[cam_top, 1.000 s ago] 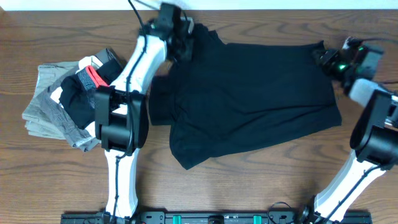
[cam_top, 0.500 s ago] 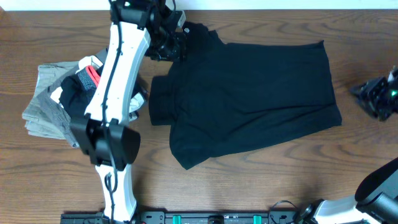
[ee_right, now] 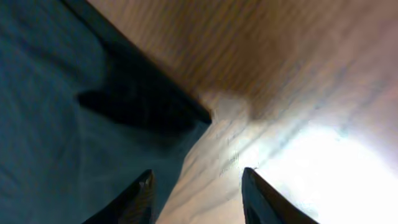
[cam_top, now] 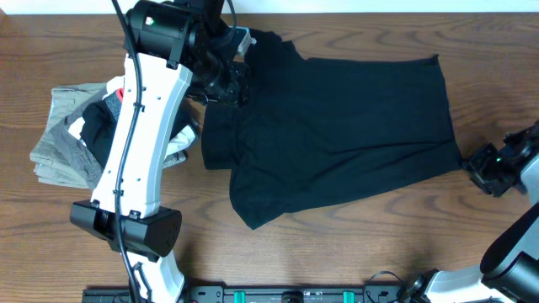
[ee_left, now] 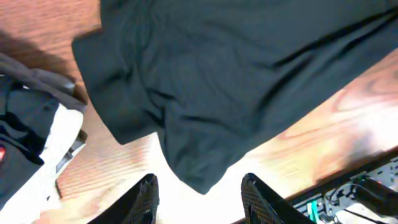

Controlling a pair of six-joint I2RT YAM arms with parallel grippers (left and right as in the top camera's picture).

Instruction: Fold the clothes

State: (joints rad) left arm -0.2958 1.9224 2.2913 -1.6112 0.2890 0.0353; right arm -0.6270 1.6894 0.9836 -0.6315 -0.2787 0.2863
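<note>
Two arms work over a wooden table [cam_top: 362, 252]. One black T-shirt [cam_top: 337, 126] lies spread flat across the middle of it, long side running left to right. Its far edge sits close to the back of the table. The cloth is wrinkled. The shirt's left part is bunched, with a flap doubled over, and a loose corner points toward the robot's base.

The left gripper [cam_top: 232, 84] hangs above the far left corner of the shirt. In the left wrist view its jaws stand apart with nothing between them. They are clear of the cloth, looking down on the bunched left part and a strip of bare wood.

The right gripper [cam_top: 478, 167] sits just beside the shirt's near right corner, over bare wood. In the right wrist view its jaws are also spread and empty. The pointed corner of the shirt lies just ahead of them, flat on the table.

A pile of folded garments [cam_top: 63, 151], gray and white, sits close beside the shirt at the left. A smaller black piece [cam_top: 97, 135] lies on top. The left arm partly hides the pile.
</note>
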